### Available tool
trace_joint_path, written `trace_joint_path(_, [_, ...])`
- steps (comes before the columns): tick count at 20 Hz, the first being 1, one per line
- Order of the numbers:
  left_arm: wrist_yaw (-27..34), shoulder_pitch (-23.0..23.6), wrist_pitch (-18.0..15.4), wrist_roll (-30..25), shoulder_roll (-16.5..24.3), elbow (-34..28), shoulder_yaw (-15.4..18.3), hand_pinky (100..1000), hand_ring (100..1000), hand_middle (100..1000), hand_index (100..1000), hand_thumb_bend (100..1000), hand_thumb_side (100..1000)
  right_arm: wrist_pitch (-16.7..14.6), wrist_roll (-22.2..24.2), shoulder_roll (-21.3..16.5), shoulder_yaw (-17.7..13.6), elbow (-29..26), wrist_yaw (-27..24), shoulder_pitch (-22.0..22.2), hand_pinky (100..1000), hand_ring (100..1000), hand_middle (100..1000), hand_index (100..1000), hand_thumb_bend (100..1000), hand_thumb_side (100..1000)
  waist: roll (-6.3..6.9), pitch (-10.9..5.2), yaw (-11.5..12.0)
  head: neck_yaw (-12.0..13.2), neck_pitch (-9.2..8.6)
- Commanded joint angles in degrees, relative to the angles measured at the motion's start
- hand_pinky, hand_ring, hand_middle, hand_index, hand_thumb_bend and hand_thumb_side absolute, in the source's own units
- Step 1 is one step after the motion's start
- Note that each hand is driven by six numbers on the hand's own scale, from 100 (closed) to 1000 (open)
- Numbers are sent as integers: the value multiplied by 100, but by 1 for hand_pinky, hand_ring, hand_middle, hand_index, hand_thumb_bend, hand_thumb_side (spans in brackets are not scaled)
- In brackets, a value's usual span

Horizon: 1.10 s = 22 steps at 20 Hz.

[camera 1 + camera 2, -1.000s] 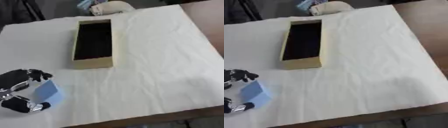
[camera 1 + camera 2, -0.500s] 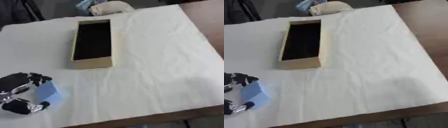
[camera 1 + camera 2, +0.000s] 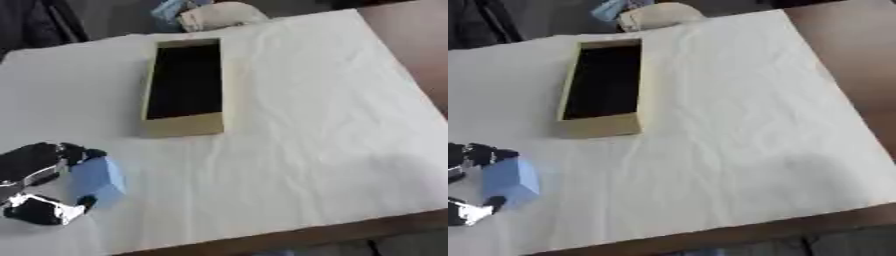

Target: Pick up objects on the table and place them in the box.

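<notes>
The left hand (image 3: 35, 185) pinched a pale blue block (image 3: 94, 177) between fingers and thumb; the open box (image 3: 182, 87) lay ahead and to its right, long axis running away.

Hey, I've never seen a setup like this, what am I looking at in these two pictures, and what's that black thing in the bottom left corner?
Both pictures come from a stereo camera in a humanoid robot's head, looking down at its work; the left eye and right eye views show the same moment. The black and silver thing is the robot's left hand, its fingers and thumb curled round a light blue block. Its right hand shows in neither view. A table covered by a white cloth fills most of each picture. On it lies a long, open tan box with a dark inside and nothing visible in it. At the far edge sits a pale rounded object I cannot identify. The job is putting objects into the box.
</notes>
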Motion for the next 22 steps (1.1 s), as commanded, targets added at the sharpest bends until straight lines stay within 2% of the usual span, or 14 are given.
trace_joint_path(1, [179, -314, -73, 58, 419, -147, 218, 745, 627, 661, 908, 100, 392, 0, 19, -150, -17, -113, -29, -27, 850, 850, 790, 843, 100, 512, -9, -83, -6, -19, -59])
trace_joint_path(6, [605, -1224, -298, -141, 720, 332, 53, 749, 627, 656, 904, 100, 395, 1, 48, -154, 10, -113, -45, -21, 850, 850, 788, 843, 100, 505, -6, -94, -56, 1, -74])
trace_joint_path(10, [635, -2222, -635, -505, 639, 1058, -291, 764, 647, 674, 906, 100, 400, 12, 79, -161, 42, -113, -66, -29, 850, 850, 787, 843, 100, 511, 4, -109, -109, 14, -95])
trace_joint_path(16, [224, -3384, -1224, -918, 22, 2253, -705, 771, 654, 676, 905, 100, 399, 25, 142, -159, 94, -113, -111, -34, 850, 851, 787, 843, 100, 510, 2, -126, -186, 34, -119])
trace_joint_path(22, [-261, -4010, -1626, -905, -633, 3287, -852, 771, 655, 670, 908, 100, 394, 46, 184, -138, 126, -113, -149, -40, 851, 851, 787, 843, 100, 508, 1, -133, -266, 116, -161])
